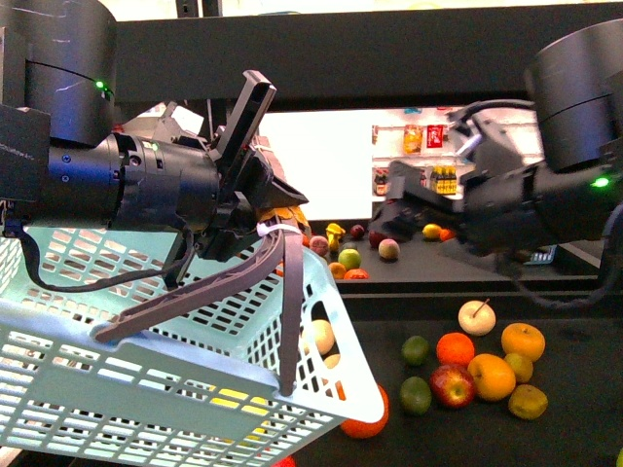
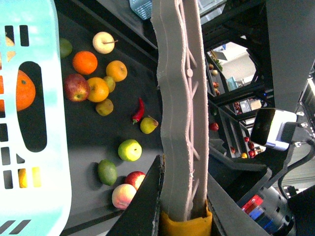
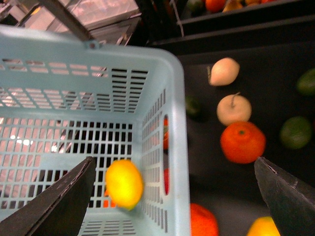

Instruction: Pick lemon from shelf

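I've got left gripper (image 2: 182,199) clamped on basket handle (image 2: 179,98) | right gripper (image 3: 173,164) jaws apart | lemon (image 3: 124,184) inside basket (image 3: 74,42), beside its side wall

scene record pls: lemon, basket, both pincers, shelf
lemon: inside the basket, off the shelf; blurred, so cannot tell if it is resting or falling
basket: light blue, slotted, tilted, hanging by its handle
left pincer: shut on the basket handle
right pincer: open, empty, over the basket's edge above the lemon
shelf: black tier, loose fruit on it, including an orange and a red apple
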### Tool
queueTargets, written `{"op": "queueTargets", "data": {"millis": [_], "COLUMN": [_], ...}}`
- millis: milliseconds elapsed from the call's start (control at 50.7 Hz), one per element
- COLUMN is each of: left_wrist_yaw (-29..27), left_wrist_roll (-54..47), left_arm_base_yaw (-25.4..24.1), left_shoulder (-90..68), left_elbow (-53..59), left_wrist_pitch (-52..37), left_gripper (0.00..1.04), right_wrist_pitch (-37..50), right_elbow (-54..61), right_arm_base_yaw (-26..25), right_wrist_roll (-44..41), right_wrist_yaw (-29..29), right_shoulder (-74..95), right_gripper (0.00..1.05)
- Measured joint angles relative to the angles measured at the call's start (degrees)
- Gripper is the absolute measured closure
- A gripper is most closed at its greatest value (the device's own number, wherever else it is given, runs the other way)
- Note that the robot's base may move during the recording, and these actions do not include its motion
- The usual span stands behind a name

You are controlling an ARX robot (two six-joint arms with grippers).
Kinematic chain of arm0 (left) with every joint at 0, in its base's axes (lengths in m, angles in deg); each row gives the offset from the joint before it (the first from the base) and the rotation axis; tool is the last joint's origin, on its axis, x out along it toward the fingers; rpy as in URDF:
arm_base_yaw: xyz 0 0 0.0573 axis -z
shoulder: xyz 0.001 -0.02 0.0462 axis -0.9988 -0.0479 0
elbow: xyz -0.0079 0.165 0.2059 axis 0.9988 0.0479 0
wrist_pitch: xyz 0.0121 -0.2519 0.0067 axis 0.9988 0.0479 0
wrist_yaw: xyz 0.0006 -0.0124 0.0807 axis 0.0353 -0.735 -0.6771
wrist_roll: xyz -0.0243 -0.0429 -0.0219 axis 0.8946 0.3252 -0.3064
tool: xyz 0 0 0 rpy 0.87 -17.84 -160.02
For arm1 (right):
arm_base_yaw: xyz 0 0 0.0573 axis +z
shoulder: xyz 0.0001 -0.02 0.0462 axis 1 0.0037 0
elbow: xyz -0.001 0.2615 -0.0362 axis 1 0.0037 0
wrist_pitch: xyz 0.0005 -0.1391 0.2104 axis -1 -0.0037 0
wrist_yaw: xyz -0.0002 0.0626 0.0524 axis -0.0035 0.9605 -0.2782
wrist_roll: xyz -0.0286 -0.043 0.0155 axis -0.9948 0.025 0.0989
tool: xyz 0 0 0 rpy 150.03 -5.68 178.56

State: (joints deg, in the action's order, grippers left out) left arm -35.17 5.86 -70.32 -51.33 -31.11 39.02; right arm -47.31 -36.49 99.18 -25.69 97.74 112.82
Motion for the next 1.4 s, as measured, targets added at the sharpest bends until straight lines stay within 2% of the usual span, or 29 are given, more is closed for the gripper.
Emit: {"op": "queueTargets", "data": {"millis": [217, 394, 591, 808, 1400], "left_wrist_yaw": [0.00, -0.07, -0.02, -0.09, -0.02], "left_wrist_roll": [0.28, 0.28, 0.28, 0.28, 0.31], "left_arm_base_yaw": [0.00, 0.00, 0.00, 0.00, 0.00], "left_shoulder": [0.00, 0.00, 0.00, 0.00, 0.00], "left_elbow": [0.00, 0.00, 0.00, 0.00, 0.00], "left_wrist_pitch": [0.00, 0.00, 0.00, 0.00, 0.00], "left_gripper": [0.93, 0.93, 0.93, 0.93, 0.93], "right_wrist_pitch": [4.35, 6.71, 7.76, 4.74, 1.68], "right_elbow": [6.21, 6.88, 5.90, -1.29, -12.92], "right_arm_base_yaw": [-8.52, -9.92, -6.75, -1.64, 1.79], "right_wrist_roll": [-6.01, -10.78, -15.04, -17.86, -24.41], "right_wrist_yaw": [-1.29, -3.72, -5.33, -7.72, -11.52], "right_shoulder": [2.32, 11.15, 22.95, 33.42, 46.07], "right_gripper": [0.08, 0.08, 0.08, 0.08, 0.08]}}
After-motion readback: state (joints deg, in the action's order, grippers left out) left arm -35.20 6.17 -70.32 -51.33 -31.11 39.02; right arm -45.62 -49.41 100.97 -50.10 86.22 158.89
